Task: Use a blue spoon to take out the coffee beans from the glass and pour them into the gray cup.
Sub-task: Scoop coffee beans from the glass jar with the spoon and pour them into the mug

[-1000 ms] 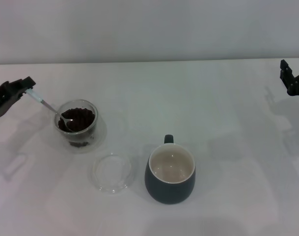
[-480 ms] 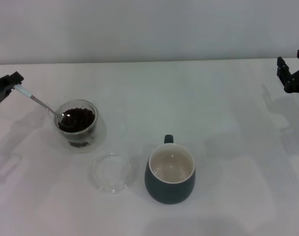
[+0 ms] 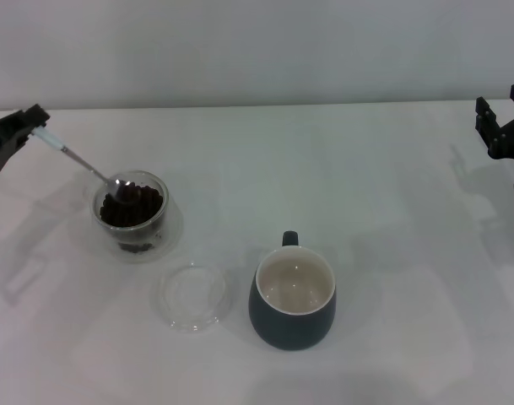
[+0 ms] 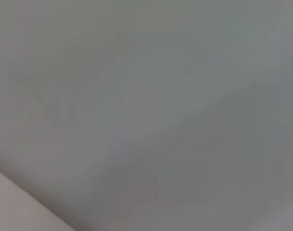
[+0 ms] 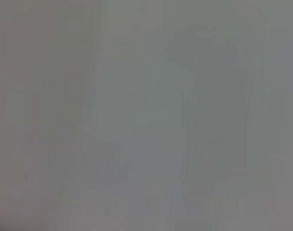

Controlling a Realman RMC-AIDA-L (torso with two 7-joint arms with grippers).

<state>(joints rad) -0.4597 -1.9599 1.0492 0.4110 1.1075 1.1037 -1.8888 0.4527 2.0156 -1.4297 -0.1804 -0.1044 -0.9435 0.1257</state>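
The glass point(image 3: 131, 211) holding the coffee beans point(image 3: 132, 205) stands left of and behind the gray cup point(image 3: 293, 299).

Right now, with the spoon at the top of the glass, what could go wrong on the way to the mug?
The left hand holds the blue spoon by its far handle tip, so it could wobble and shed coffee beans. The gray cup sits apart from the glass, with a clear dish between; beans may drop there.

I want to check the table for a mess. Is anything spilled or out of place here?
Nothing stands out. The coffee beans are all inside the upright glass, none loose on the table. The gray cup stands upright and empty. The left tool holds the blue spoon at the glass rim.
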